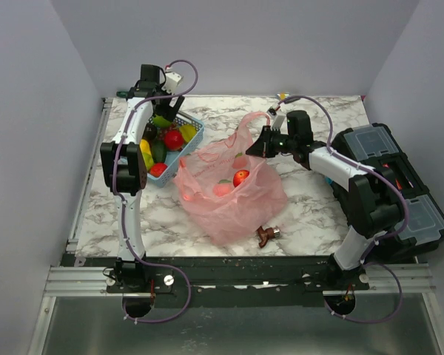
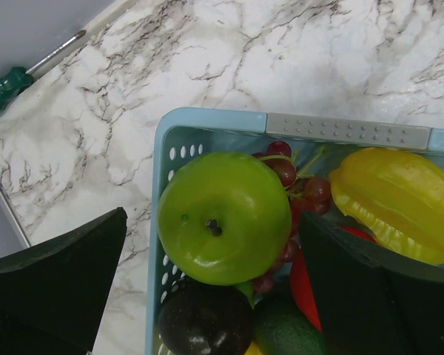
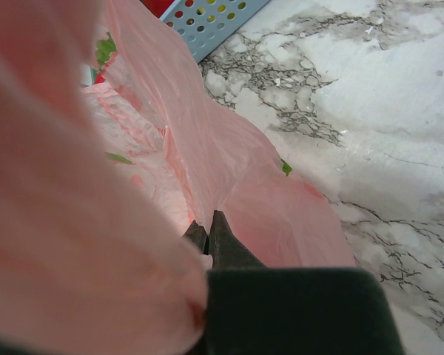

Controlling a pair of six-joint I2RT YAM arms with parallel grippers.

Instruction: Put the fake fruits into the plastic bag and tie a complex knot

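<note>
On the left, the left claw point(image 2: 213, 222) hangs wide open over the light-blue basket point(image 2: 207, 118), with one finger on each side of a green apple point(image 2: 229, 185) and neither touching it. Red grapes point(image 2: 300, 185), a yellow starfruit point(image 2: 392, 200) and a dark plum point(image 2: 203, 322) crowd around the apple. The pink plastic bag point(image 1: 229, 203) lies mid-surface point(image 1: 311, 211) with a red fruit point(image 1: 240, 177) inside. The right claw point(image 1: 260, 145) is pinched shut on the bag's upper edge.
</note>
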